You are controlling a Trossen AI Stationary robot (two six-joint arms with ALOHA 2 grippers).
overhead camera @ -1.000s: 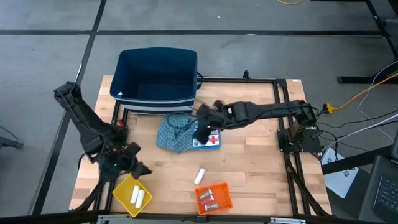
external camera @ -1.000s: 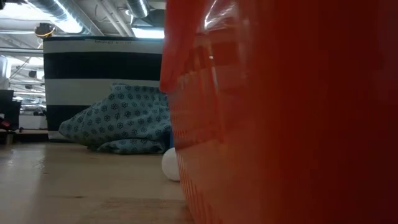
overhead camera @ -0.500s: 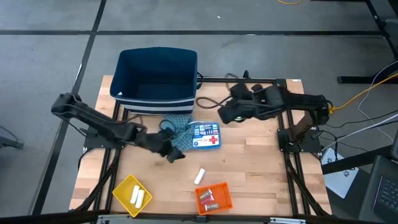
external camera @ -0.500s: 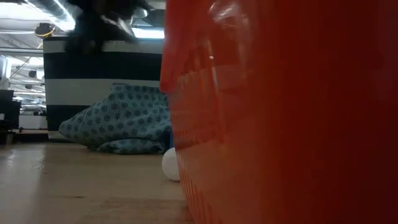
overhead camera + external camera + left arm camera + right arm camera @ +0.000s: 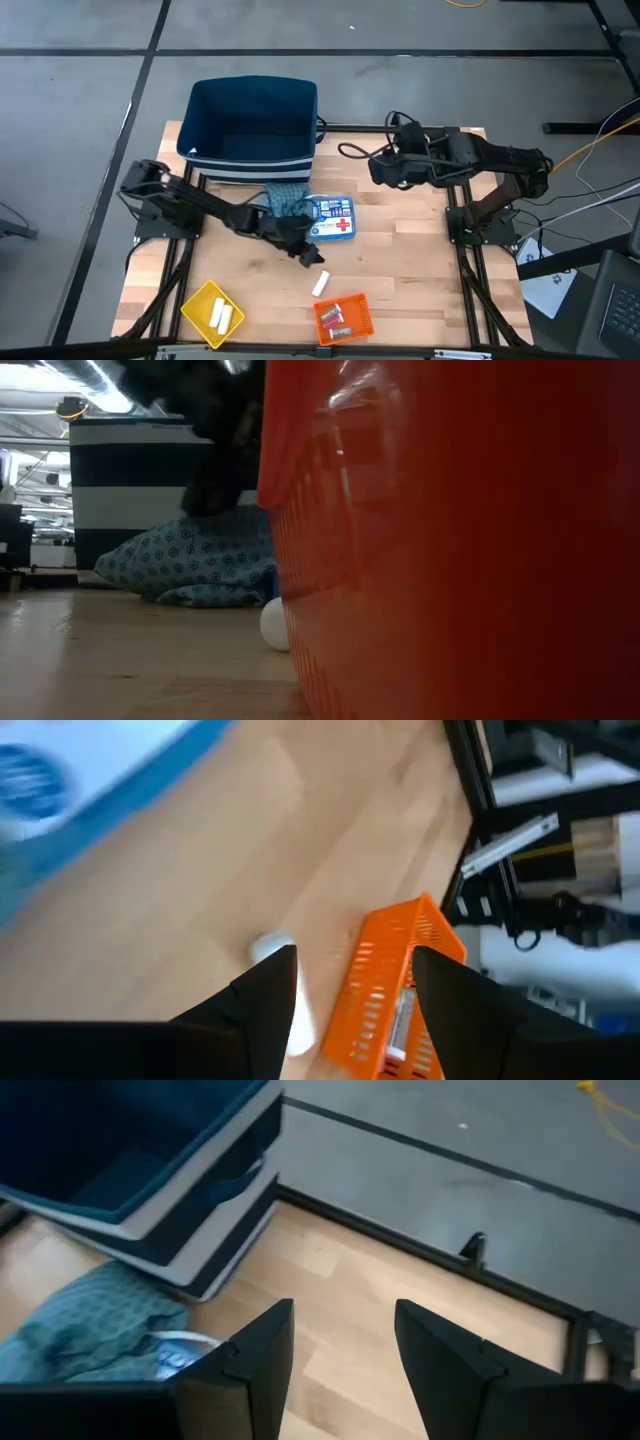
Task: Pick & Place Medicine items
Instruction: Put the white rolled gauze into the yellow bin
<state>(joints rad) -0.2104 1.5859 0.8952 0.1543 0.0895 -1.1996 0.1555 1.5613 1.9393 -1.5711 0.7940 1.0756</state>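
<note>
**Left gripper moving toward the loose cylinder**

The left gripper [image 5: 309, 256] is moving toward the white cylinder [image 5: 321, 284] on the table's front middle, fingers [image 5: 262, 1005] spread. The box [image 5: 331, 217] lies beside the cloth [image 5: 283, 201]. Two cylinders [image 5: 222, 317] sit in the yellow tray [image 5: 200, 300]; the orange tray [image 5: 358, 319] holds small pieces. The right gripper [image 5: 378, 170] waits near the bin [image 5: 251, 120], fingers apart.
</note>
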